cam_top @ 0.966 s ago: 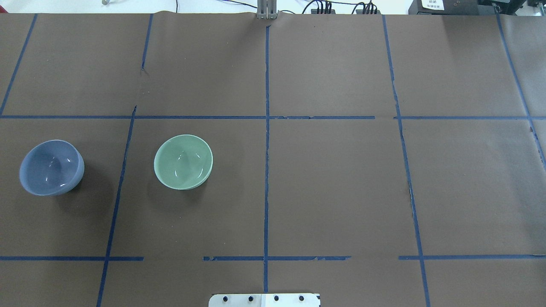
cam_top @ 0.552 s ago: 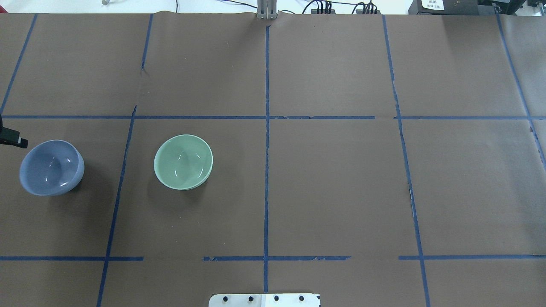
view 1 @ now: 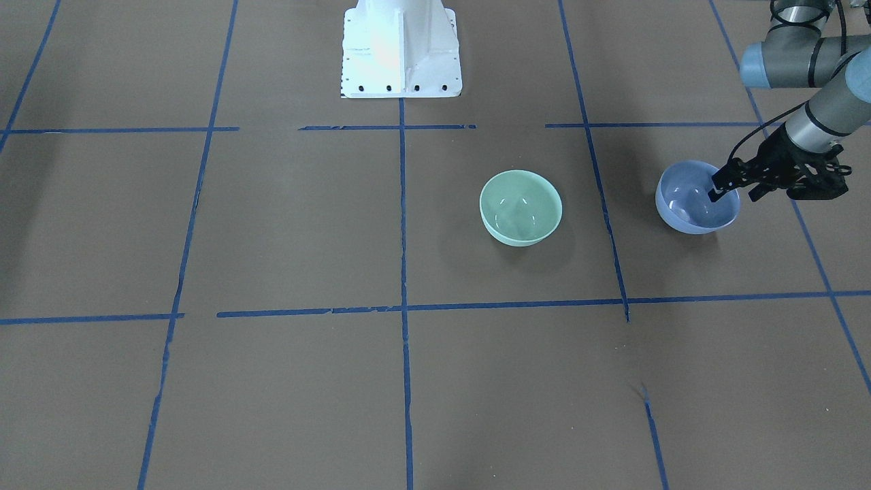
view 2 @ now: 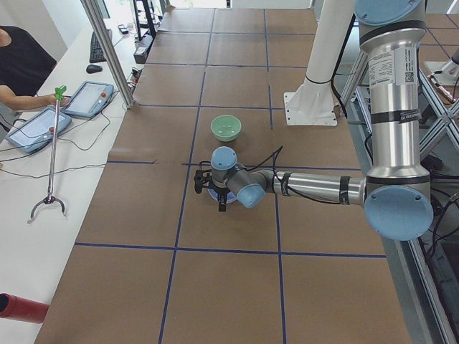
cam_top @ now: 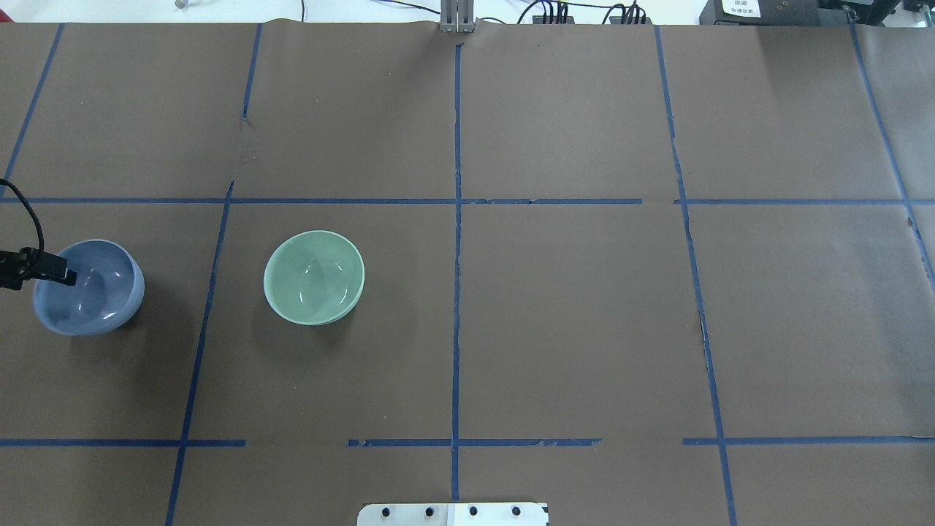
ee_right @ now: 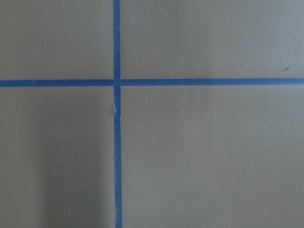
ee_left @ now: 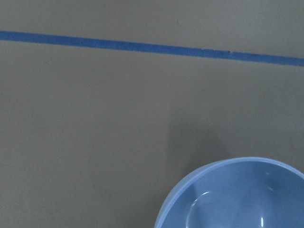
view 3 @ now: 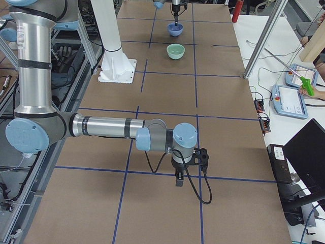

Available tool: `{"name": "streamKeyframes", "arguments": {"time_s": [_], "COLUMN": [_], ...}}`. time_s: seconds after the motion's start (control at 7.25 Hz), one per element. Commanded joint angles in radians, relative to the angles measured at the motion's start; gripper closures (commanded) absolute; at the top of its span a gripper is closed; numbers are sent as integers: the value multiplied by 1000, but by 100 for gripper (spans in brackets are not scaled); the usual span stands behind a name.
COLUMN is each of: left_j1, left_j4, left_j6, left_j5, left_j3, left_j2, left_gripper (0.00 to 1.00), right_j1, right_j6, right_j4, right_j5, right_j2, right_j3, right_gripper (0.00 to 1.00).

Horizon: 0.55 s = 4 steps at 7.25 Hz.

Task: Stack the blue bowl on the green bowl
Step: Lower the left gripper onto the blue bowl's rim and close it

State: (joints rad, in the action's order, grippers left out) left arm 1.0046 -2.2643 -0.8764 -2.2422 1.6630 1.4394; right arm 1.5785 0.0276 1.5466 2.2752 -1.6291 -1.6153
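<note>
- The left gripper (view 1: 735, 194) is open, its fingers spread over the blue bowl (view 1: 691, 207).
- 1 finger (view 1: 716, 193) is over the bowl's inside. The other is outside the wall, on the side toward the table's left edge, with the rim between them. I cannot tell if either finger touches the bowl.
- The blue bowl sits upright on the table (cam_top: 570, 329), well in from the left edge and about midway between the near and far edges.
- The green bowl (cam_top: 314, 277) is also upright, in the left half of the table. It is on the centre side of the blue bowl and apart from it, not touching.
- 1 blue tape line (cam_top: 211, 292) runs between the 2 bowls. Neither bowl is stacked on the other.
- The left wrist view shows part of the blue bowl's rim and inside at its lower right corner, with brown paper and a tape line above.
- The right gripper (view 3: 179, 179) points down over the table's right end, just beside a tape crossing. It is open.
- The right arm lies stretched out low over the table.
- The white base plate (view 1: 401, 61) is at the middle of the near edge.
- Off the far edge, a white bench holds 2 tablets (view 2: 32, 129) and a grabber stick (view 2: 51, 154).
</note>
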Motion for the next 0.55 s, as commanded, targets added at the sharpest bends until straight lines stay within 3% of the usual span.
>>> {"name": "streamKeyframes", "arguments": {"time_s": [0.0, 0.14, 0.28, 0.41], "left_j1": [-8, -11, -11, -11], "left_j4": [-1, -1, -1, -4], "left_j6": [4, 5, 5, 8], "left_j5": [15, 15, 15, 13], "left_j3": [-14, -16, -16, -16], "left_j2": [-1, -1, -1, -1], "left_gripper": [7, 14, 42, 78], "right_j1": [0, 0, 0, 0], "right_j6": [0, 0, 0, 0], "right_j4": [0, 1, 0, 0], "right_j5": [0, 1, 0, 1], "right_j2": [0, 0, 0, 0], "right_j3": [0, 0, 0, 0], "right_gripper": [0, 0, 0, 0]}}
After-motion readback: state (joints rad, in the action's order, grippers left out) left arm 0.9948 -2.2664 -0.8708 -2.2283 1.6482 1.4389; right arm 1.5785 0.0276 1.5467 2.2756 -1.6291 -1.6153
